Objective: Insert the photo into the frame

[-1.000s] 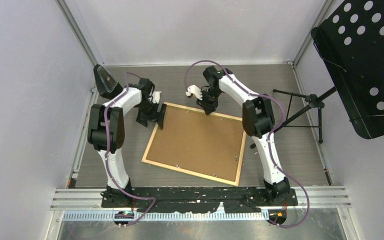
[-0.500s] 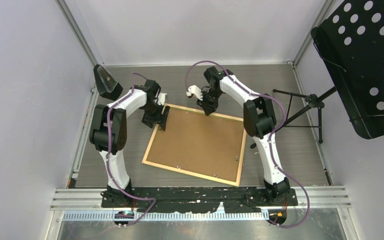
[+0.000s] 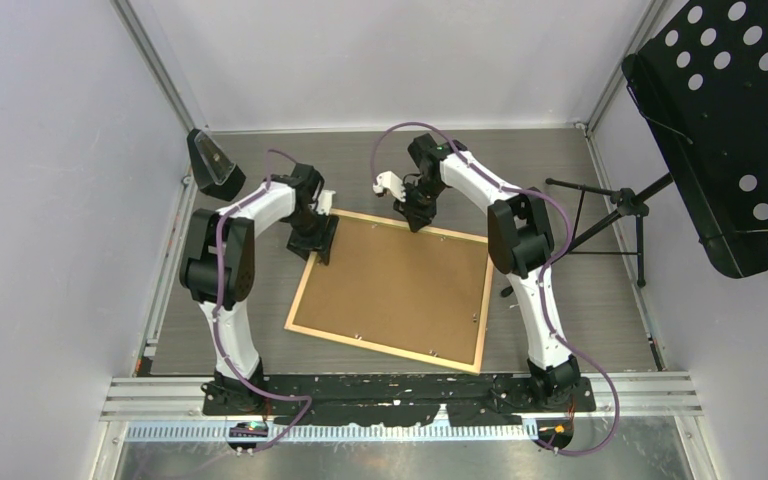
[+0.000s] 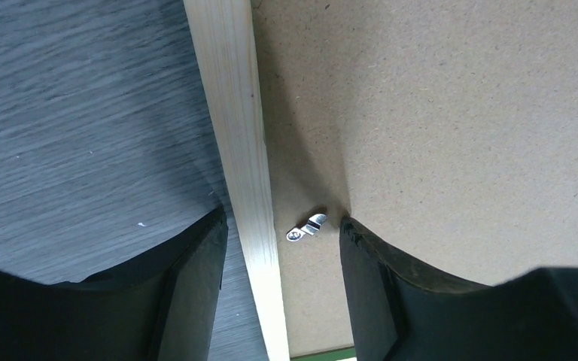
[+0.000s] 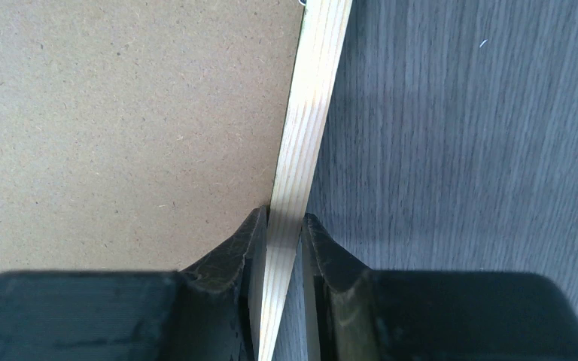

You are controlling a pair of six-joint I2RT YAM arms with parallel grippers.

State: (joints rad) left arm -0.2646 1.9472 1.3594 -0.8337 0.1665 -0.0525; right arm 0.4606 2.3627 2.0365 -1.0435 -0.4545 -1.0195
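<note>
The frame (image 3: 300,295) lies back side up on the table, light wood rails around a brown hardboard backing sheet (image 3: 395,285). The photo is hidden. My left gripper (image 3: 322,240) is open and straddles the frame's left rail (image 4: 233,113) near the far left corner; a small metal turn clip (image 4: 305,227) sits between its fingers. My right gripper (image 3: 415,218) is shut on the frame's far rail (image 5: 310,113), with one finger on the backing side and one on the table side. A sliver of green front face shows in the left wrist view (image 4: 323,354).
A black perforated music stand (image 3: 730,120) on a tripod stands at the right. A black wedge-shaped object (image 3: 210,160) sits at the far left. Grey walls close in the table on three sides. More turn clips (image 3: 474,316) sit along the frame's rails.
My left gripper has started to close over the frame's left rail. The right gripper and the frame have stayed in place.
</note>
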